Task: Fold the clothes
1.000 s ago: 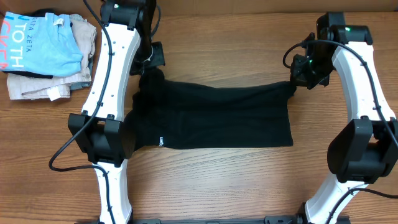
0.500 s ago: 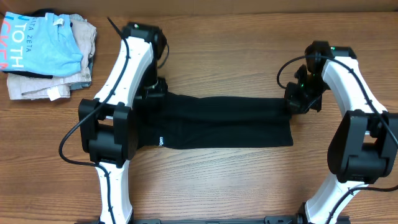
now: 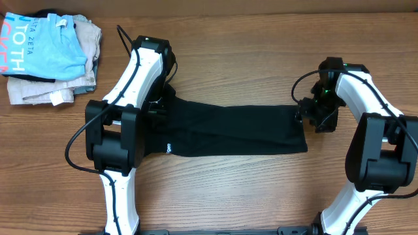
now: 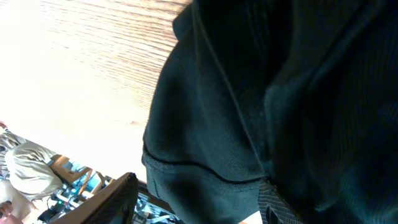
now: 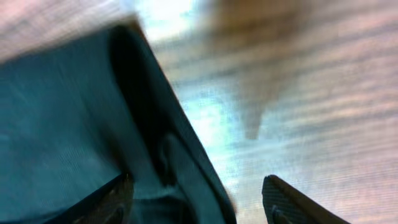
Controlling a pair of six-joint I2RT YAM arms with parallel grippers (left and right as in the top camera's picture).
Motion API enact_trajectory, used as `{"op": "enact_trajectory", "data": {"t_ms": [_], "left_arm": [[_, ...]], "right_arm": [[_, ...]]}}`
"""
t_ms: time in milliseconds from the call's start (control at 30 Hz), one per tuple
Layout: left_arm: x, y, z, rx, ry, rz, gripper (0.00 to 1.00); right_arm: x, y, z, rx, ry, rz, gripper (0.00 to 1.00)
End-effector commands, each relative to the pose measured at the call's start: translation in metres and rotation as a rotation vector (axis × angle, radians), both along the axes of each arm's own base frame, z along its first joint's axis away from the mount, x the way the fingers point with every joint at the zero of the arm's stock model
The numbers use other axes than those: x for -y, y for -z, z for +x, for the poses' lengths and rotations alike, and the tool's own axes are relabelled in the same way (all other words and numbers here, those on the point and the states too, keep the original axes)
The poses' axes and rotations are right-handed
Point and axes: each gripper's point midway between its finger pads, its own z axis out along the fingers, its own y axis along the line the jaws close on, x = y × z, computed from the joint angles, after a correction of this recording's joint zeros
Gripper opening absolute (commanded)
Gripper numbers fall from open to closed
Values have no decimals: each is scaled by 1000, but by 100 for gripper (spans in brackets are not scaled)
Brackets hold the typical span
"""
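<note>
Right gripper (image 5: 196, 185) hangs low at the garment's right end with its fingers (image 5: 112, 200) spread wide. A thick folded edge of cloth runs between them, but neither finger looks pressed on it. Across the table, the left gripper (image 4: 193, 190) is buried in the other end. Dark fabric bunches up and fills the space between its fingers, so I cannot tell whether it is pinching the cloth or only sitting over it.

Between the two arms lies the black garment (image 3: 228, 130), stretched into a long band across the middle of the table (image 3: 228, 52). Its far edge looks doubled over toward the near one, and a small white label (image 3: 169, 147) shows near the left end. My guess is that the lengthwise fold has just been laid. If so, the next move calls for both grippers to lift clear without dragging the cloth, then one end has to be carried over to meet the other.

The fabric looks soft, matte and fairly heavy. It puckers into ridges by the left arm, while the right end sits flat and square-cornered, and a stitched hem line shows in the left wrist view. The wood-grain tabletop is smooth and catches glare. Off at the far left corner sits a stack of clothes (image 3: 49, 55), with a light blue top uppermost over beige pieces.
</note>
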Motion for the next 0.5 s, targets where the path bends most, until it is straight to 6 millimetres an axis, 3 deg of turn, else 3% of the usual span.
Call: {"op": "enact_trajectory", "data": {"t_ms": [0,100,233,400,467], "left_arm": [[1,-27,21,139,-25,9,67],[8,-58,43,277,-32,-36,75],[16,-116,73,514,-54,-102,78],[39,-194,102,827,-77,-278,79],[49,-220,108,921,-70,-359,79]], "right_arm": [[-10,-4,3,49,-45,60,70],[-15,5,0,51,-58,82,71],[-21,19,-9,43,-57,106,71],[-28,31,-17,41,-58,139,50],[-30,33,-18,46,-57,146,28]]}}
